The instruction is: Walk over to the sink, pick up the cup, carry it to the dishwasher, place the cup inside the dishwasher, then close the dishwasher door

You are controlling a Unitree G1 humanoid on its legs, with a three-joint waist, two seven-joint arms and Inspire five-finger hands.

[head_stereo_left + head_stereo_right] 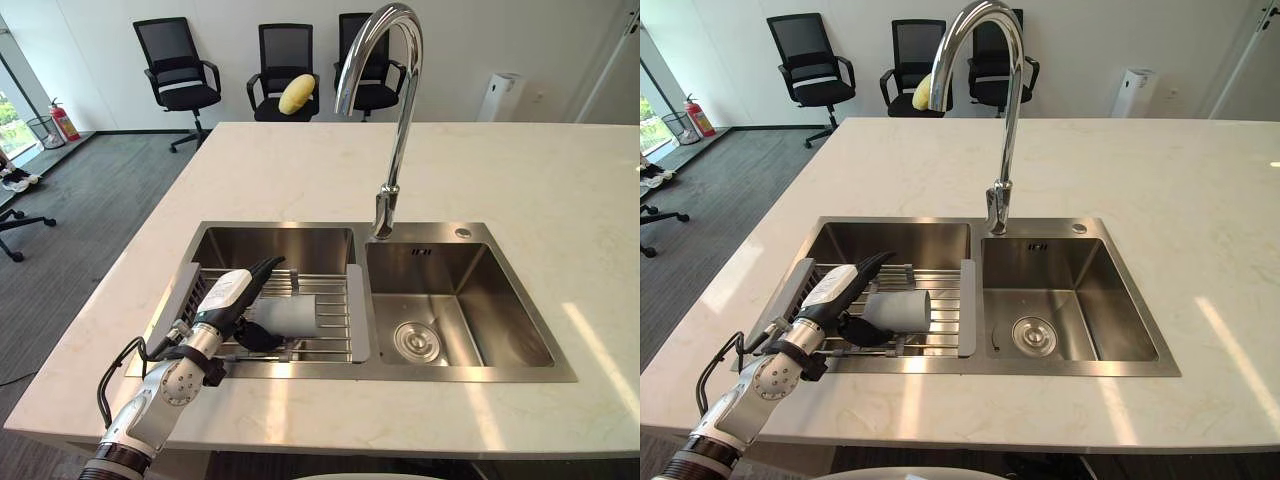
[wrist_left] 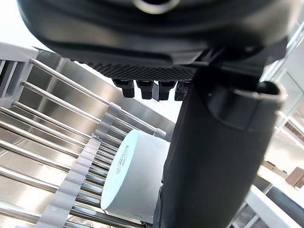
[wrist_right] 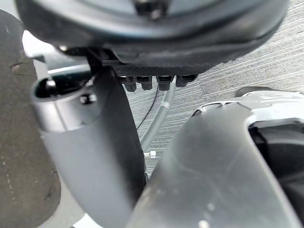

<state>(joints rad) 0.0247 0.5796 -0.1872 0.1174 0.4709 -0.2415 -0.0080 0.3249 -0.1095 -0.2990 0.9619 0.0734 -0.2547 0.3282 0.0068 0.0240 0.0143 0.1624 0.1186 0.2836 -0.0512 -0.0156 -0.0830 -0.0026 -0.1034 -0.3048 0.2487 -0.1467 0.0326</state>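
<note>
A pale grey cup (image 1: pixel 291 315) lies on its side on a wire drying rack (image 1: pixel 330 300) set across the left basin of the steel sink (image 1: pixel 300 245). Its flat bottom (image 2: pixel 124 174) faces my left wrist view. My left hand (image 1: pixel 232 296) reaches over the sink's front left corner, open. The fingers (image 1: pixel 268 268) stretch straight above the cup, and the thumb (image 2: pixel 213 156) lies along the cup's near side. The cup rests on the rack's bars. My right hand (image 3: pixel 90 156) hangs low over grey carpet, fingers relaxed, holding nothing.
A tall chrome faucet (image 1: pixel 392 110) arches over the divider between the basins. The right basin (image 1: pixel 450 310) holds just a drain (image 1: pixel 416 341). A wide pale stone countertop (image 1: pixel 520 180) surrounds the sink. Black office chairs (image 1: pixel 180 70) line the far wall.
</note>
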